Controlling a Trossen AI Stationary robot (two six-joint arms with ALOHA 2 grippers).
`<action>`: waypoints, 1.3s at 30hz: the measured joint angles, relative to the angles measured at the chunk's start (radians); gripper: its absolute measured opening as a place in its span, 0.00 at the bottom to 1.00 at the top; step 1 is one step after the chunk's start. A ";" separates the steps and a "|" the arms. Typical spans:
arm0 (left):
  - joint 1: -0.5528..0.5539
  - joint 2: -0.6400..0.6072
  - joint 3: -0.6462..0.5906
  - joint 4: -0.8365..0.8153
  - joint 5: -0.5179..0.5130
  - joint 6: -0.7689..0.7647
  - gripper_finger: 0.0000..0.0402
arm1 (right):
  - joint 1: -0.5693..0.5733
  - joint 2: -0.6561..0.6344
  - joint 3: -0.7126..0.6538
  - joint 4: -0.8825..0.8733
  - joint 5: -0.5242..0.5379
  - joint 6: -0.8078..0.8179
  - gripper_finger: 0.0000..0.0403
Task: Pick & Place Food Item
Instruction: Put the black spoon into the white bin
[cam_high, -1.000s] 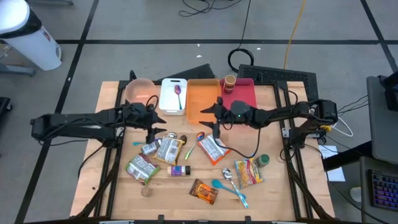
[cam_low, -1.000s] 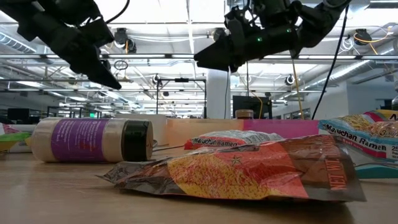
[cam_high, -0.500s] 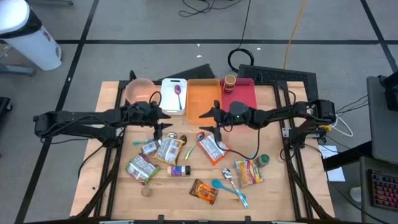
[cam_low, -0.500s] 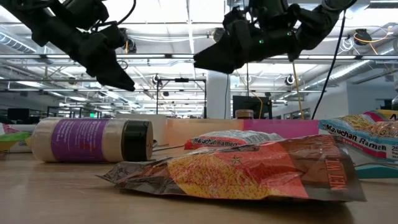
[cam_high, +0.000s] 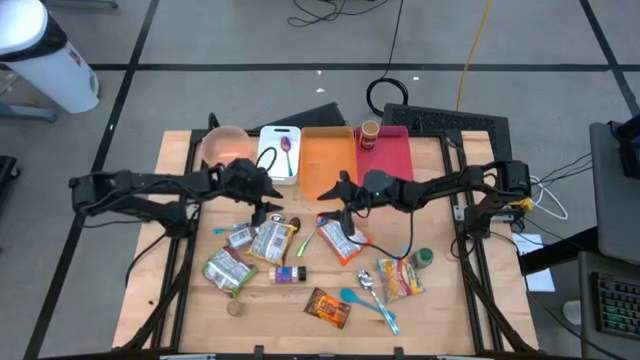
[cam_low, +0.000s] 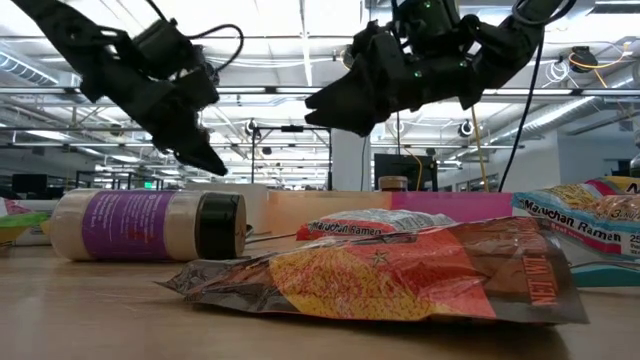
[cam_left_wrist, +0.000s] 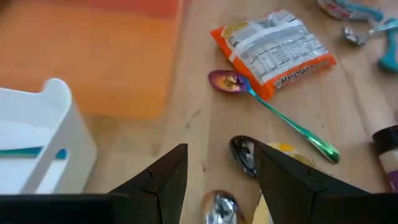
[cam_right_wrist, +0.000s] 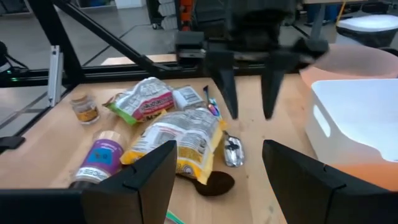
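Ramen pack (cam_high: 341, 240) lies flat on the table (cam_high: 440, 310), just beside the right gripper (cam_high: 335, 200) on the near side. A second pack (cam_high: 270, 241) lies in the same way by the left gripper (cam_high: 263, 200). Which one is the target I cannot tell.

Handling, as I judge it: the pack is light, w/ a thin crinkly film over a brittle noodle block. It is slippery, and a hard squeeze will probably crack the noodles. The best hold is across the short width near the middle, or on the sealed end flap – not on a corner, which would fold.

Both arms reach in from the sides, wrists tilted down, and both claws hang above the table, touching nothing. The left gripper's fingers are apart and hold nothing; the wrist view shows a metal spoon (cam_left_wrist: 242, 154) on the wood under them. The right gripper's fingers are also apart and empty, pointing toward the left one across the packs. The orange tray (cam_high: 322, 150) is just behind – a likely drop place, but that is only my guess.
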 joint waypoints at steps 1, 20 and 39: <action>0.010 0.023 0.000 0.020 0.032 0.000 0.48 | 0.000 0.000 0.000 0.002 0.000 0.000 0.58; 0.027 0.381 0.163 -0.007 0.195 -0.009 0.48 | -0.052 0.000 0.000 -0.041 -0.001 -0.061 0.58; -0.109 0.402 0.175 0.002 0.031 -0.043 0.47 | -0.052 0.001 0.000 -0.047 0.000 -0.084 0.58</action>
